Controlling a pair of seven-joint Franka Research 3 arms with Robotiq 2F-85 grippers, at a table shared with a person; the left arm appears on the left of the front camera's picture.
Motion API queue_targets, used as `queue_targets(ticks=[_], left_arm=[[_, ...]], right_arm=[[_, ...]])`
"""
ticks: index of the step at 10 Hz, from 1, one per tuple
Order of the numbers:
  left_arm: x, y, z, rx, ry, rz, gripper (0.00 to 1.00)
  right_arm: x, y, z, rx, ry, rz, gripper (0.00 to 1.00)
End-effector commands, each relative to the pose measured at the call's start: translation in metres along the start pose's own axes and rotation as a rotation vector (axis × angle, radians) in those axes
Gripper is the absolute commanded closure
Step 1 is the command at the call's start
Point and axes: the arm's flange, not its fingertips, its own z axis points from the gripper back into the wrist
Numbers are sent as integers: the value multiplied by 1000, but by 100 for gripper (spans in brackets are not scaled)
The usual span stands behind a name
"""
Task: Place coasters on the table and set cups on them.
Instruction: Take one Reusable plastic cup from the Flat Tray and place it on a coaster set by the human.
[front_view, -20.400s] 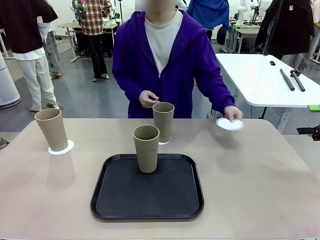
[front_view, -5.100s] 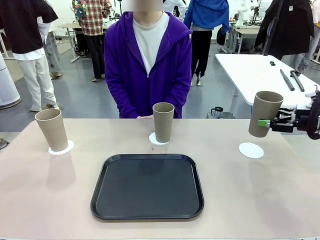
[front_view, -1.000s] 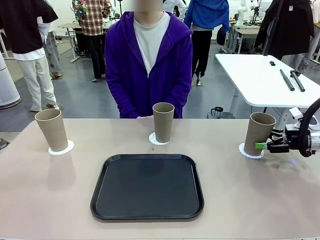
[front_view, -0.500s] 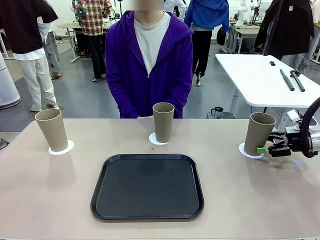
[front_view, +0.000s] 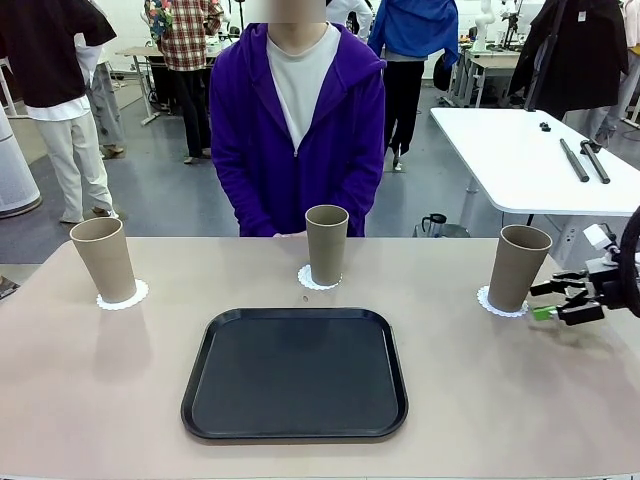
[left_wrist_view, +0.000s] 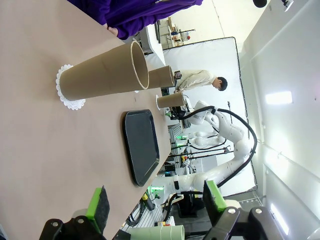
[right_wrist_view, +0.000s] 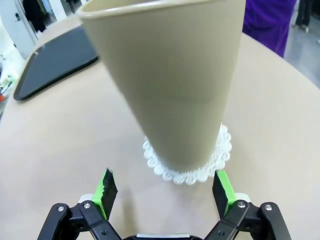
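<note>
On the table (front_view: 560, 400), all three cups stood on coasters. Your right gripper (front_view: 556, 301) sat just beside the last cup (front_view: 518, 267), fingers wide apart and holding nothing. Your left gripper (left_wrist_view: 155, 202) was loose too. Next, I think, you only had to pull away without bumping that cup.

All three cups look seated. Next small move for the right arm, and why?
Probably pull the right gripper straight away from the right cup and park. Its jaws are open and clear of the cup, which stands upright on its coaster; the other two cups also stand on coasters.
</note>
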Motion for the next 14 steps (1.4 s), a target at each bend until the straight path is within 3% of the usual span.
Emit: queue_targets(ticks=[1,3,5,6,9,12,14], left_arm=[[-1,-2,1,2,-2,0,0],[-1,-2,1,2,-2,0,0],[-1,-2,1,2,-2,0,0],[-1,-2,1,2,-2,0,0],[-1,-2,1,2,-2,0,0],[-1,-2,1,2,-2,0,0],[-1,-2,1,2,-2,0,0]], right_arm=[[20,32,41,-64,49,-48,0],[46,55,83,-239,132,-134,0],[96,68,109,-518,257,-295,0],[131,77,114,-593,330,-384,0],[205,106,91,-608,454,-394,0],[254,134,57,-693,602,-363,0],[280,150,44,-761,642,-395,0]])
